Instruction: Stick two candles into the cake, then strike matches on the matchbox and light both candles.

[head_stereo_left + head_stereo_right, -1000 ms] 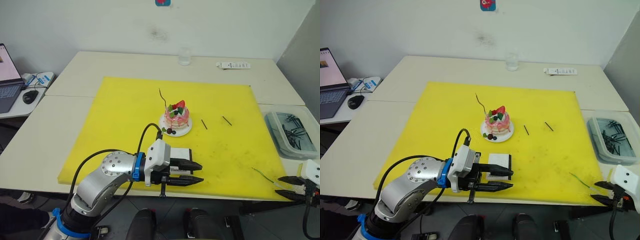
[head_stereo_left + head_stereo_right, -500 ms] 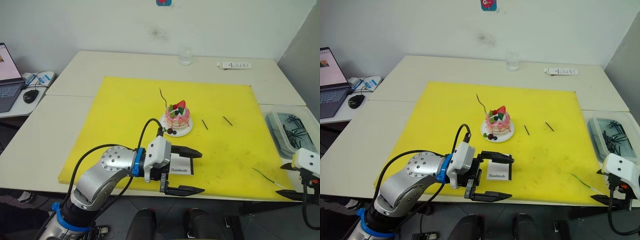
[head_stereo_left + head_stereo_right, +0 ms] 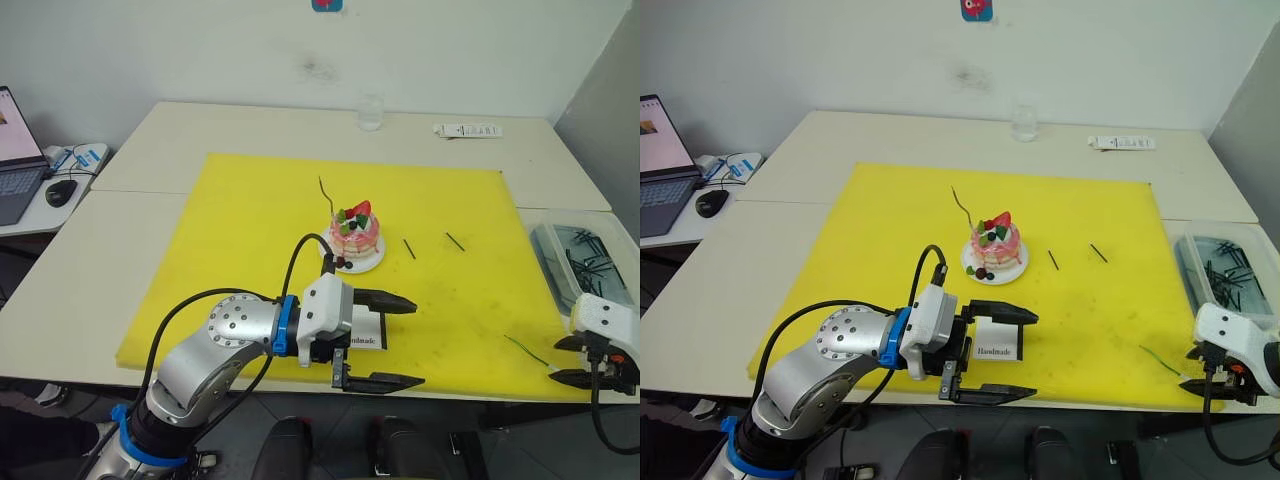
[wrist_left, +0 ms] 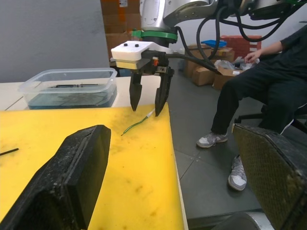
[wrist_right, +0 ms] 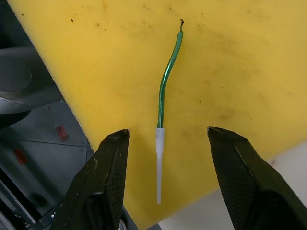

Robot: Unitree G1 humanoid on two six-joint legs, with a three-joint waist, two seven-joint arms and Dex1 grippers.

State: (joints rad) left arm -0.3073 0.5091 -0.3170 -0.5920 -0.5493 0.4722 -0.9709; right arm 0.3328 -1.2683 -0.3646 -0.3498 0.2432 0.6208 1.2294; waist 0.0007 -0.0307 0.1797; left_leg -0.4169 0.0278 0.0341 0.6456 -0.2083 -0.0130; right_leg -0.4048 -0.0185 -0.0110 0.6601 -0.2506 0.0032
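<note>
The pink cake (image 3: 357,235) sits on its white plate (image 3: 372,263) mid-mat, with one candle (image 3: 325,195) standing in its left side. A second candle (image 3: 527,350) lies at the mat's front right corner. My right gripper (image 3: 556,360) is open, its jaws either side of that candle's (image 5: 163,105) pale end without touching it. The white matchbox (image 3: 365,338) lies on the mat below the wide-open fingers of my left gripper (image 3: 418,342). Two matches (image 3: 408,248) (image 3: 454,241) lie right of the cake.
A yellow mat (image 3: 250,230) covers the table. A clear bin (image 3: 585,262) of dark sticks stands at the right edge. A glass (image 3: 369,112) and a white remote (image 3: 467,130) are at the back, a laptop (image 3: 15,170) far left. A seated person (image 4: 259,91) is near the table.
My left gripper opened wide while the matchbox stayed on the mat. My right gripper moved in to the lying candle's pale end.
</note>
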